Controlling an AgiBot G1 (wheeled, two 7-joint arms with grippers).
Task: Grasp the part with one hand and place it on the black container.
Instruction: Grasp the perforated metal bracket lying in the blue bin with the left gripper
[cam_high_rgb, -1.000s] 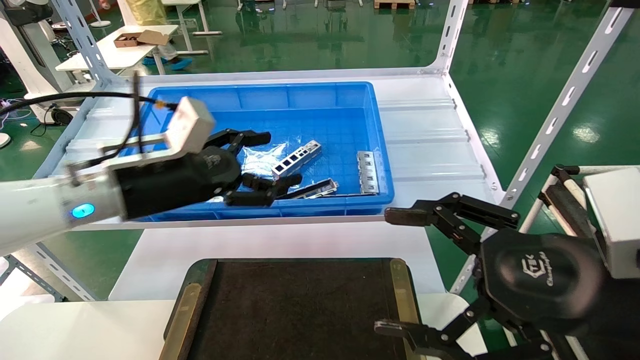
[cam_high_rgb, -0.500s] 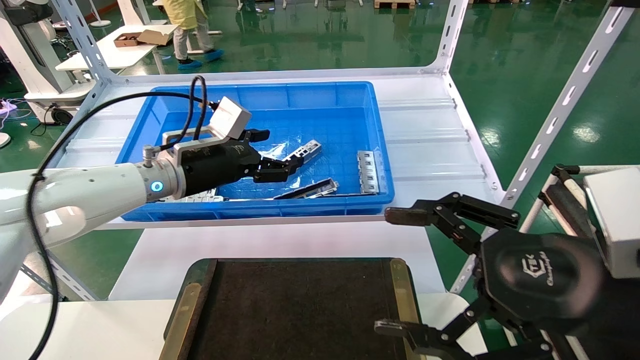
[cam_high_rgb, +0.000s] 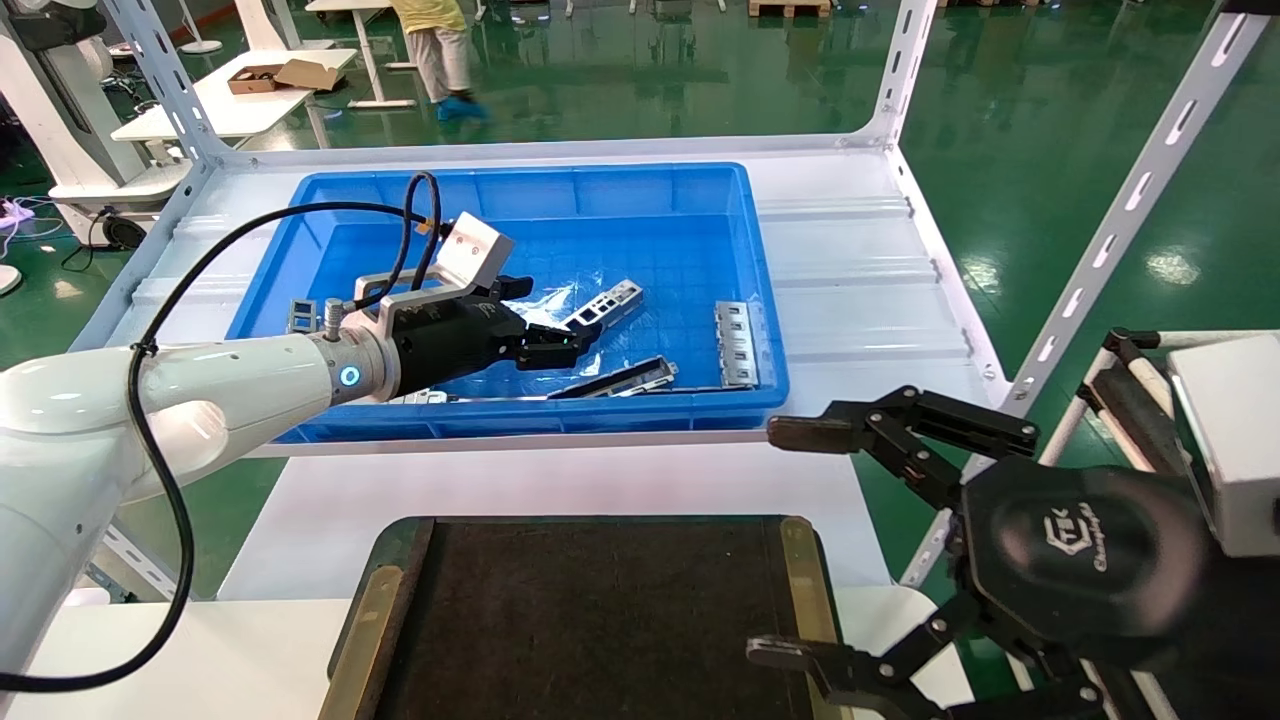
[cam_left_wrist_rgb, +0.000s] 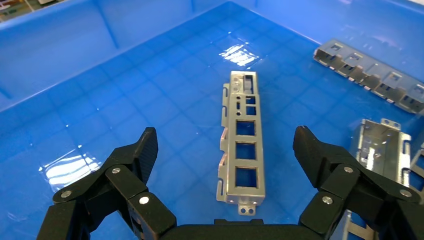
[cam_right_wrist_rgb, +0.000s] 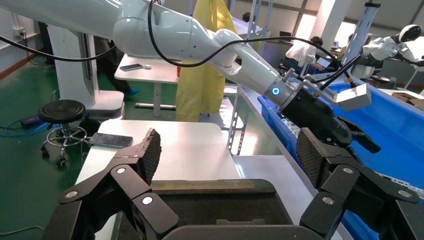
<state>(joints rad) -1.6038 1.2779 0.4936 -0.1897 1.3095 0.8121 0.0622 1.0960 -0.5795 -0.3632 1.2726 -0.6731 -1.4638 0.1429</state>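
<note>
Two black fingers of the left gripper (cam_left_wrist_rgb: 225, 150) stand wide apart and grip nothing, and the part (cam_left_wrist_rgb: 241, 137) lies flat on the floor of the blue bin (cam_left_wrist_rgb: 125, 65) in the gap between them, running lengthwise straight out ahead of the palm. Neither finger touches it yet. In the head view the same gripper (cam_high_rgb: 560, 343) reaches low into the bin with its tips at the near end of the part (cam_high_rgb: 603, 303).

The step in hand, as I judge it, is the close on the strip. Done well, the gripper would settle lower until the pads flank the strip's long edges, then shut squarely across its narrow width, about the middle cut-outs rather than at the near end, so the piece hangs level when lifted. The strip is thin and lies flush on a glossy floor (a poor footing for pads), so a close made too high will likely slide over the metal, and a skewed close may spin it away.

Off the gripper's one side lies a metal cage (cam_left_wrist_rgb: 382, 145), close to that finger; the pads should stay clear of it on the way down. Farther out ahead and to the same side lies a longer cage strip (cam_left_wrist_rgb: 370, 75), well clear.

The black container (cam_high_rgb: 590, 610) waits nearer the head camera than the left gripper, outside the bin and bare. The right gripper (cam_high_rgb: 860, 540) hangs beside that container, fingers spread wide and holding nothing.
</note>
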